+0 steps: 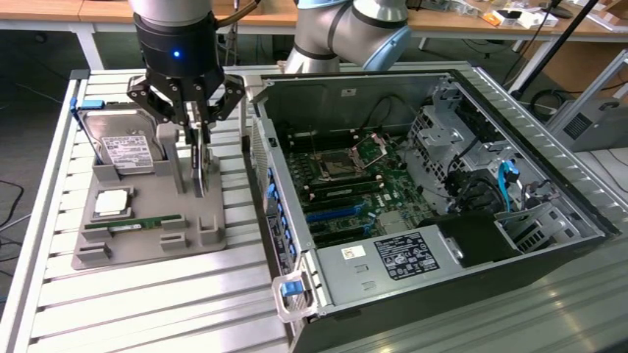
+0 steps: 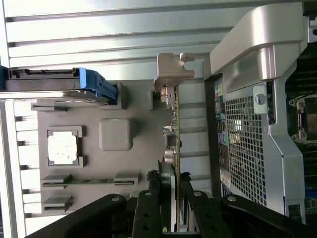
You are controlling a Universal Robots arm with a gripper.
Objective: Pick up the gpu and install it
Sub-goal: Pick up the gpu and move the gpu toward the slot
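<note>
The gpu (image 1: 200,165) hangs on edge above the grey holder (image 1: 147,246), a thin dark card with a silver end bracket (image 2: 173,67). In the wrist view the gpu (image 2: 176,126) runs edge-on away from the fingers. My gripper (image 1: 194,126) has come down over the card's top edge, and the gripper (image 2: 175,201) is shut on it, one black finger (image 2: 151,208) on each side. The card is out of its slot on the holder (image 2: 143,163). The open computer case (image 1: 412,184) lies at the exterior view's right, with its blue expansion slots (image 1: 334,213) exposed.
The holder carries a silver hard drive (image 1: 123,147) standing upright, a processor chip (image 1: 113,202) and a narrow green RAM stick (image 1: 132,222). The case's perforated rear wall (image 2: 242,144) stands close beside the card. All rests on a slatted metal table (image 1: 167,309).
</note>
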